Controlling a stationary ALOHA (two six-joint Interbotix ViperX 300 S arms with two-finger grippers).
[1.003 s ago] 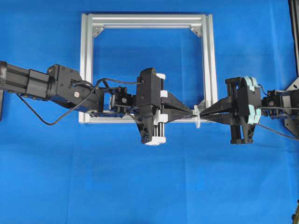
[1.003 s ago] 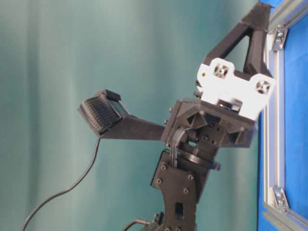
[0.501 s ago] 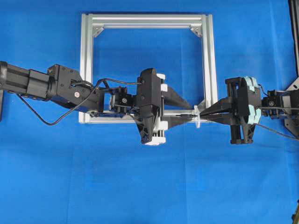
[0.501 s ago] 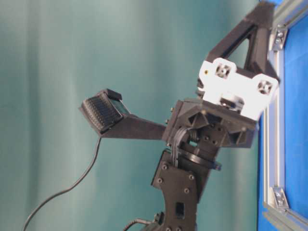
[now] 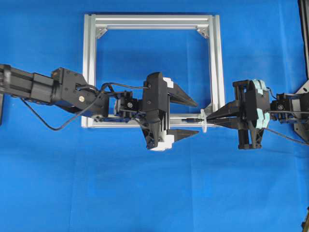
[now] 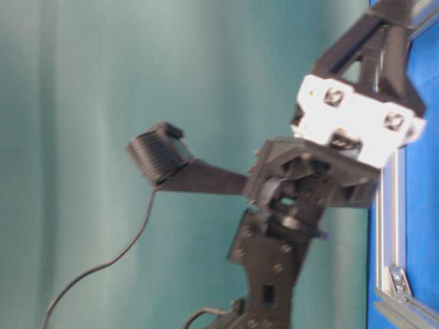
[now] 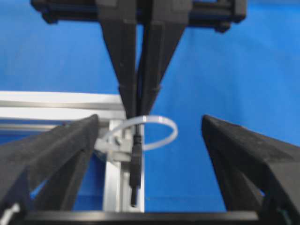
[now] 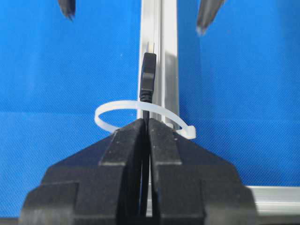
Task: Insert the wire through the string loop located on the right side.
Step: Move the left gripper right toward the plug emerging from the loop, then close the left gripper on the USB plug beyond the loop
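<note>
With the left gripper (image 5: 193,117) fingers spread wide off the wire (image 8: 149,75), only the right gripper (image 5: 212,118) fingers, clamped on it just behind the string loop (image 8: 140,115), hold the plug through the loop, so a slip there could drag it back out.

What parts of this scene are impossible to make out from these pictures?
- Wire behind its plug: hidden between the shut right gripper in the right wrist view.
- String loop: too small overhead to show threading.
- Table-level view: blurred, the left arm blocks the loop.
- Frame: cut off by the open left gripper.
</note>
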